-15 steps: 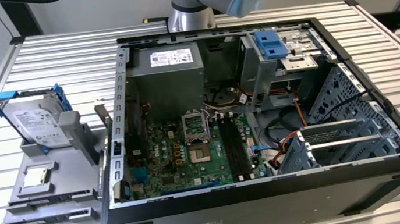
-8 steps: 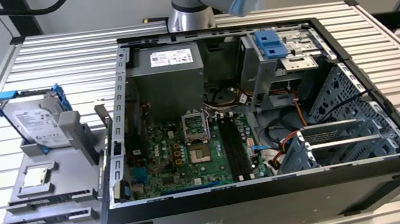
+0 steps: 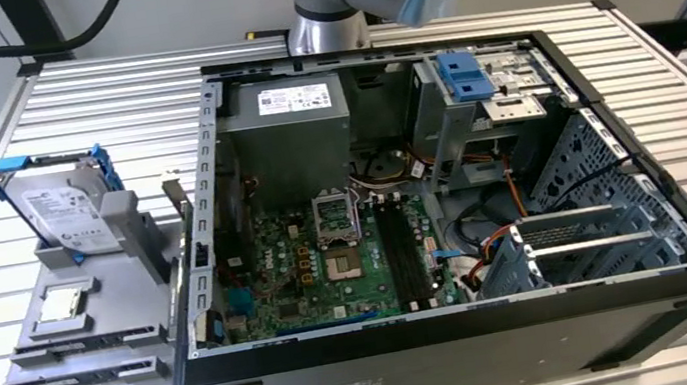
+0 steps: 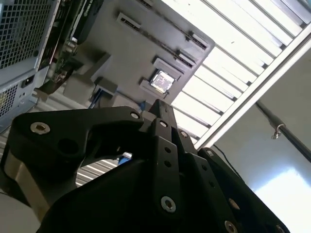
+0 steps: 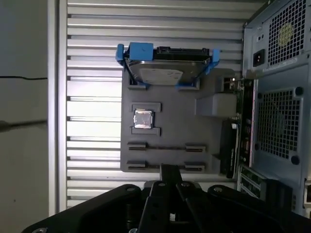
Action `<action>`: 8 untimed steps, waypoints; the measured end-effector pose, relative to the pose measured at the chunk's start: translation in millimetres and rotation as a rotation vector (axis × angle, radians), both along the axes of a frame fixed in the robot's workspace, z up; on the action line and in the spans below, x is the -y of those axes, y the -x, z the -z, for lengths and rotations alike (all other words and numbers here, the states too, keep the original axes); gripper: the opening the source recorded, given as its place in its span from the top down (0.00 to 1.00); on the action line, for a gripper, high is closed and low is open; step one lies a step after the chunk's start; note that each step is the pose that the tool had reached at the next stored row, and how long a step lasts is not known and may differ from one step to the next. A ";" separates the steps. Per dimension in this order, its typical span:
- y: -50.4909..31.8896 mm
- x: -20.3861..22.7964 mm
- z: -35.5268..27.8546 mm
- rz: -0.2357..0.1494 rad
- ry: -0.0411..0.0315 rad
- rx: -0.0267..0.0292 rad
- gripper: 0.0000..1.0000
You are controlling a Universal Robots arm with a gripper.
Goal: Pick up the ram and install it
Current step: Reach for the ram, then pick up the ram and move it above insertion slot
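the ram cannot be made out with any certainty, so neither its place nor the way its long axis runs can be told. in both wrist views the gripper (image 5: 168,171) is seen against the grey tray (image 5: 180,126), its fingers pressed together with nothing visible between them. the motherboard's black slots (image 3: 402,245) run near to far inside the open computer case (image 3: 470,321); whether a stick sits in one is unclear. the tray lies just beside the case, on the exterior view's left. at its far end a silver hard drive (image 3: 50,208) stands in a blue frame, with a small square chip (image 3: 64,304) nearer. a dark expansion card (image 5: 228,145) stands on edge between tray and case. the arm (image 3: 325,8) rises at the far side.
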State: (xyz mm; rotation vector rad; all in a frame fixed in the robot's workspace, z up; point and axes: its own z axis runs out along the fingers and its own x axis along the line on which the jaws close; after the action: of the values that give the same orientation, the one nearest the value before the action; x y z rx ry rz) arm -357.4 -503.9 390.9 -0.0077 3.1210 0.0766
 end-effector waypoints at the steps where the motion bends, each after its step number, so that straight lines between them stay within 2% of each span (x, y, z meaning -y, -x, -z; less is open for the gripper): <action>1: 0.0 3.6 0.2 0.003 -0.0001 -0.0001 1.00; 8: 0.0 20.0 0.8 0.019 -0.0001 -0.0005 1.00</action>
State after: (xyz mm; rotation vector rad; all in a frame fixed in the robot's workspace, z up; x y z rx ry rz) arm -357.4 -523.9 390.0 0.0215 3.1210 0.0764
